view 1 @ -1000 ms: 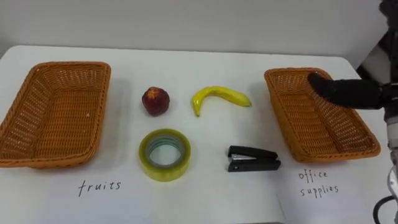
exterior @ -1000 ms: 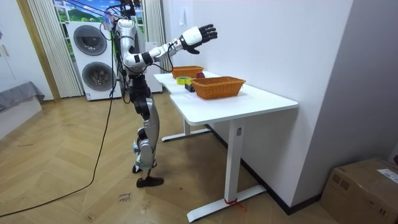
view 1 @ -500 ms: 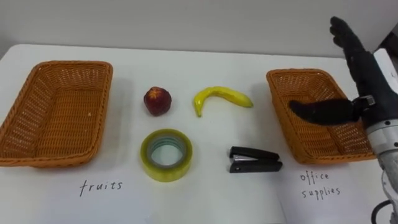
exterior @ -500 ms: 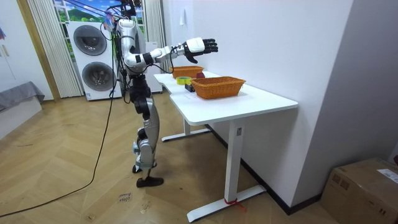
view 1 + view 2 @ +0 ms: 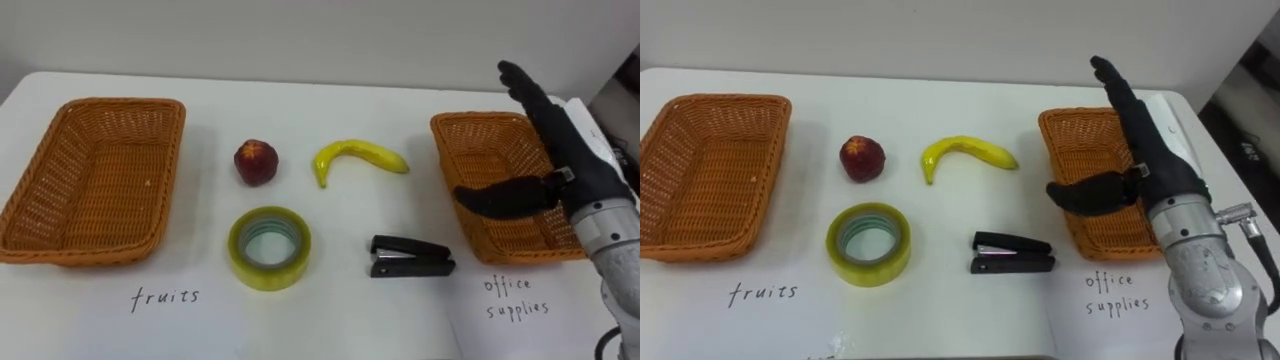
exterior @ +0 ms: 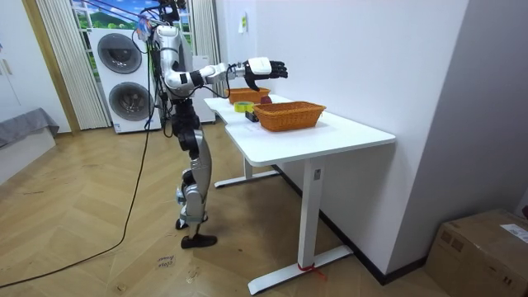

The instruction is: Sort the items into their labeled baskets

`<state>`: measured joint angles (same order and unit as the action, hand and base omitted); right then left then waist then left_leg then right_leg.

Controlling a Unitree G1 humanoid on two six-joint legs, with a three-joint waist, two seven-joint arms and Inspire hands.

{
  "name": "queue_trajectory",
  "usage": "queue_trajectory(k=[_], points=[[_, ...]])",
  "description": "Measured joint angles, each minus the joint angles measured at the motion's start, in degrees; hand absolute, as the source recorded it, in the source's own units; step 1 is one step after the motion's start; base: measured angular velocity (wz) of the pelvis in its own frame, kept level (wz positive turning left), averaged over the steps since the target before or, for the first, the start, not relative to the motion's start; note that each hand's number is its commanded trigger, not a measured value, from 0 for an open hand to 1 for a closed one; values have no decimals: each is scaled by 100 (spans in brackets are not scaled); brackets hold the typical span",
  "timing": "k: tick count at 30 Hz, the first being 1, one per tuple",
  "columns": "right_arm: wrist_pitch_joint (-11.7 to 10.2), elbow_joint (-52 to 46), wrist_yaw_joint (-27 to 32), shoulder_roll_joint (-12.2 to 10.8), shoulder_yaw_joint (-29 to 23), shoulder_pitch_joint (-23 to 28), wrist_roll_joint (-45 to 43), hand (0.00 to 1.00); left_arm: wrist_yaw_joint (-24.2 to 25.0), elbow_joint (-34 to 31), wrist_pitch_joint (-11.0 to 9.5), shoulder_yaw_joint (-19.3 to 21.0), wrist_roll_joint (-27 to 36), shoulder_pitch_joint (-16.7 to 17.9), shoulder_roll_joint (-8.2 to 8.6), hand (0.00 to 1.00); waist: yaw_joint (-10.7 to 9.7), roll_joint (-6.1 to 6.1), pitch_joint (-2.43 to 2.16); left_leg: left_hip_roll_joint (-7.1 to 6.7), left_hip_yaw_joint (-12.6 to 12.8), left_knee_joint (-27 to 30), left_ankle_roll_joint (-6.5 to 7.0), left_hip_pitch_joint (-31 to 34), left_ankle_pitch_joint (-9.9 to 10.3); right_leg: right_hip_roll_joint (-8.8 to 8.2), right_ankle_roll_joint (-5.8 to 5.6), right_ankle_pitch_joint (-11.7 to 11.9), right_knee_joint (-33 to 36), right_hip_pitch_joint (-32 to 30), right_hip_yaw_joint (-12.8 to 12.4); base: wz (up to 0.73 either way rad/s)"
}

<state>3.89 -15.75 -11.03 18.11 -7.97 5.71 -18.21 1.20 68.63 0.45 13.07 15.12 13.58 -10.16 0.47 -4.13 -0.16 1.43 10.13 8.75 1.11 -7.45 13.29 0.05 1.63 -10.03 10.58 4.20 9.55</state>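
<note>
yellow tape roll (image 5: 269,247) and black stapler (image 5: 411,256) toward the front edge of the white table (image 5: 330,100), red fruit (image 5: 255,161) and banana (image 5: 358,158) just behind them mid-table, left wicker basket (image 5: 120,102) by the left edge, right wicker basket (image 5: 478,117) by the right edge, right hand (image 5: 572,162) hovering over that one, fingers straight, thumb stuck out sideways, holding nothing

Looks like a room in a home, with a laundry corner. Shows two stacked washing machines (image 6: 124,78) at the far left beside pale curtains (image 6: 56,66), a herringbone wood floor (image 6: 99,247), a white desk (image 6: 330,136) along the right wall, a cardboard box (image 6: 487,247) at the near right, and a grey padded seat (image 6: 25,132) at the left edge.
</note>
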Motion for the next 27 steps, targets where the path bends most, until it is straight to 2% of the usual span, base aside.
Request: queue_trajectory(k=[8, 14, 19, 22, 27], points=[[0, 0, -114, -4, 1, 0, -111, 0, 87, -4, 0, -3, 59, -3, -4, 0, -2, -5, 2, -2, -1, 4, 1, 3, 0, -2, -1, -1, -13, -1, -3, 0], [0, -1, -240, -5, 26, 0, -569, 0, 232, 6, -3, -32, 110, -52, -11, 0, 35, -22, 8, -2, 11, 13, 1, 6, 0, 7, -1, -1, -14, -38, -26, 0], [0, -15, -440, -5, 144, 0, -1324, 0, 439, 4, -7, -30, 211, -55, -29, 0, 124, -46, -2, -1, 17, 17, 1, 56, 0, 6, -1, 0, -11, -59, -20, 0], [0, -67, -537, -5, 193, 0, -1400, 0, 487, 4, -27, -28, 229, -54, -39, 0, 157, -72, -16, 2, 12, 51, 1, 121, -1, 4, 2, 2, -3, -109, -10, 0], [1, -256, -632, -72, 239, -6, -1511, 0, 585, 5, -32, -122, 344, -61, -68, 0, 156, -74, -13, 0, 4, 55, 1, 165, -1, -2, 2, 2, -4, -133, 4, 0]])
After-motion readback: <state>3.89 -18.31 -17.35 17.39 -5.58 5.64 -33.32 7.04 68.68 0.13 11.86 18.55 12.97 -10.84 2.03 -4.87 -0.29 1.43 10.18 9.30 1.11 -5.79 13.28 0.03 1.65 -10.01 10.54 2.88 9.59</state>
